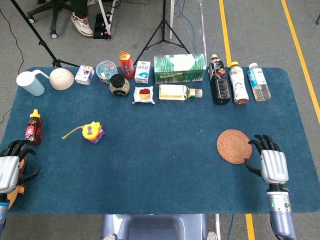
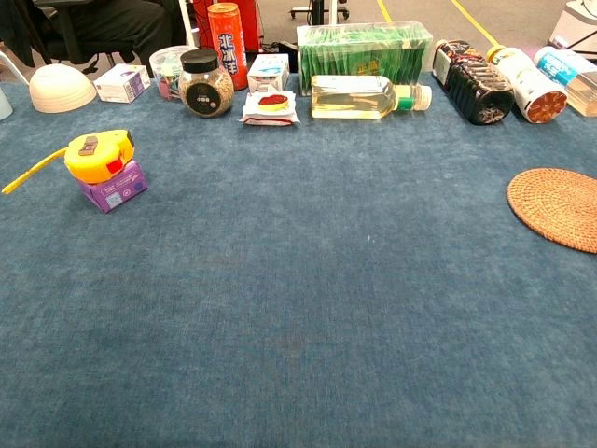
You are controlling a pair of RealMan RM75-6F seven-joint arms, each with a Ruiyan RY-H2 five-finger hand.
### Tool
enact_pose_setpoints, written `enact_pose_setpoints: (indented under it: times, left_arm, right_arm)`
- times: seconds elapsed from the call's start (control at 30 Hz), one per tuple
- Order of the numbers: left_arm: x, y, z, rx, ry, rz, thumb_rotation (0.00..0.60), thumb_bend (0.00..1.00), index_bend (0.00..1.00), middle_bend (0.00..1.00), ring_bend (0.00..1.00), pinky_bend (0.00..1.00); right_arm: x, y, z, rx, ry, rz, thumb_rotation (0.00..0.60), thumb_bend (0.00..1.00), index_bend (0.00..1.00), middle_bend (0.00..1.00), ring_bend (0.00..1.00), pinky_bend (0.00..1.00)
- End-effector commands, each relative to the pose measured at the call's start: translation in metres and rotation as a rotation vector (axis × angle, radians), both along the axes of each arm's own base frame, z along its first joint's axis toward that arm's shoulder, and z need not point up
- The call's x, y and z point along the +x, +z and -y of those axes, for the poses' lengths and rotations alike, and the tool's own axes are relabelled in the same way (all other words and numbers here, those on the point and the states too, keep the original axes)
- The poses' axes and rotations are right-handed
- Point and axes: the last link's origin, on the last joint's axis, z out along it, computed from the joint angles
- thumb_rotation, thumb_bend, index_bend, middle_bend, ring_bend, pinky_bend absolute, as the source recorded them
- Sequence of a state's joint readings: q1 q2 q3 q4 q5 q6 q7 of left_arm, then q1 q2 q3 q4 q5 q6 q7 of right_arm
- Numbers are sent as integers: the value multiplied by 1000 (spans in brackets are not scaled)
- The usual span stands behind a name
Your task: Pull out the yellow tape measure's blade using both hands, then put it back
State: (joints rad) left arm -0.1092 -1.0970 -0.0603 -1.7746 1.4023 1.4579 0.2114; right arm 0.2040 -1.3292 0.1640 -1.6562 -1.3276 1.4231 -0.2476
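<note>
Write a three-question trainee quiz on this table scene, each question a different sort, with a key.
1. True or false: the yellow tape measure sits on top of a purple box.
2. Which hand is next to the woven coaster? A) left hand B) right hand C) neither
3. Fill in: the clear bottle of yellow liquid in front of the green box is lying on its ____.

Key:
1. True.
2. B. The right hand hovers just right of the coaster, fingers apart and holding nothing.
3. Side.
</note>
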Motion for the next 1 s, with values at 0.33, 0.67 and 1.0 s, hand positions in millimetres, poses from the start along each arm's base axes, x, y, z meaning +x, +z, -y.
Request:
enact_pose_setpoints:
  times: [0.33, 0.67, 1.0]
  left_arm:
    - [2, -1, -2, -5, -6, -2, 600, 219, 398, 206, 138, 296]
    - [5, -1, -9, -22, -15, -8, 600, 218, 399, 207, 138, 296]
    - [12, -3, -25, -59, -33, -21, 600, 219, 398, 206, 138, 296]
  right_arm:
    - [1, -1, 0, -4, 5, 10, 537, 334, 293, 189, 127, 222]
    - [-3, 2, -5, -15, -13, 15, 541, 333, 292, 189, 127, 222]
    - [-8, 3, -7, -24, -34, 20, 542, 333, 282, 188, 127, 222]
